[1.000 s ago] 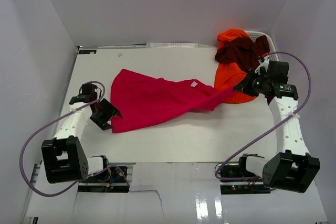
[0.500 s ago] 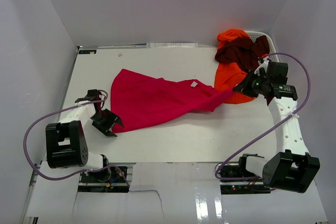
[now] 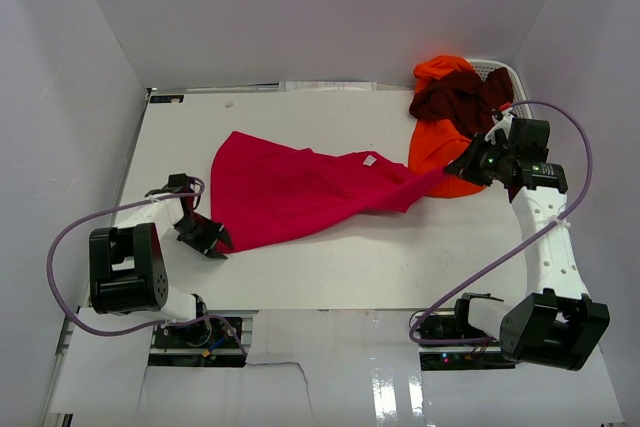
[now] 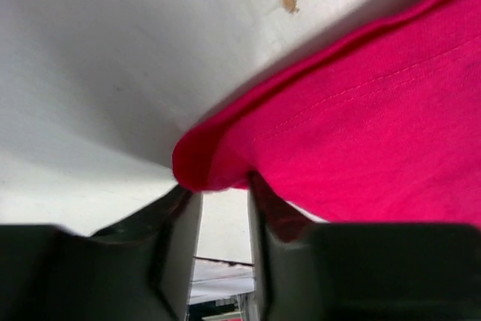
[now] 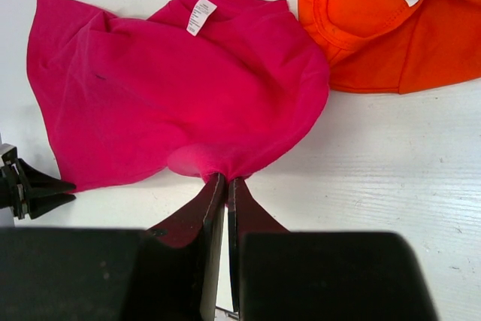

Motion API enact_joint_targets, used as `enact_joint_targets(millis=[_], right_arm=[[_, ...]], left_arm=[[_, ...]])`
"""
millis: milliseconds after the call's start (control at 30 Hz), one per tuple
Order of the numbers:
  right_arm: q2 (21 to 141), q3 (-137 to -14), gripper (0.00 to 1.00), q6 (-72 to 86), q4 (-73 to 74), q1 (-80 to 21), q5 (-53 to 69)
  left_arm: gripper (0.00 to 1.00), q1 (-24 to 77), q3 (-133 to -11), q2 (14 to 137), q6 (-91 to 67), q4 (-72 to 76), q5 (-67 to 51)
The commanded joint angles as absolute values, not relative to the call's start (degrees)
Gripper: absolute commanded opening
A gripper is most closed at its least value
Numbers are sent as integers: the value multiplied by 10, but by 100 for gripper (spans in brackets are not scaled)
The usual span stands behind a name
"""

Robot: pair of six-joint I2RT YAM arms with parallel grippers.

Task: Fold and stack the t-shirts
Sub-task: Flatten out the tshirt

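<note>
left gripper: fingers narrowly apart, tips at crimson tee corner farthest from white mesh basket | right gripper: pinched tight on crimson tee fold, end nearest basket | orange tee, maroon tee: heaped against basket, orange just beside crimson

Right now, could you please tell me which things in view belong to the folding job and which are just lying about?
Job: crimson t-shirt, pinched by the right hand; orange t-shirt; maroon t-shirt.
Just lying about: white mesh basket at the far right; tan speck on the table.
</note>
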State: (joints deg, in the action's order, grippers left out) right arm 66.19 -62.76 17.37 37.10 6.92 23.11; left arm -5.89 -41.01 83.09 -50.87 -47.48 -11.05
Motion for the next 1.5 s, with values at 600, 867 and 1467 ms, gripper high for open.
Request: enact_joint_targets(millis=[600,867,1467], right_arm=[[793,-890,8,171,332,-69,240],[835,-1095,8,129,382,-106,191],[494,-1042,8,63,229,-107,325]], left_arm=[[0,-61,-738,859,-440,-416,-149],[0,-62,-907,811,-379,-406,-84],[0,-61,-729,448,-315,-126,-195]])
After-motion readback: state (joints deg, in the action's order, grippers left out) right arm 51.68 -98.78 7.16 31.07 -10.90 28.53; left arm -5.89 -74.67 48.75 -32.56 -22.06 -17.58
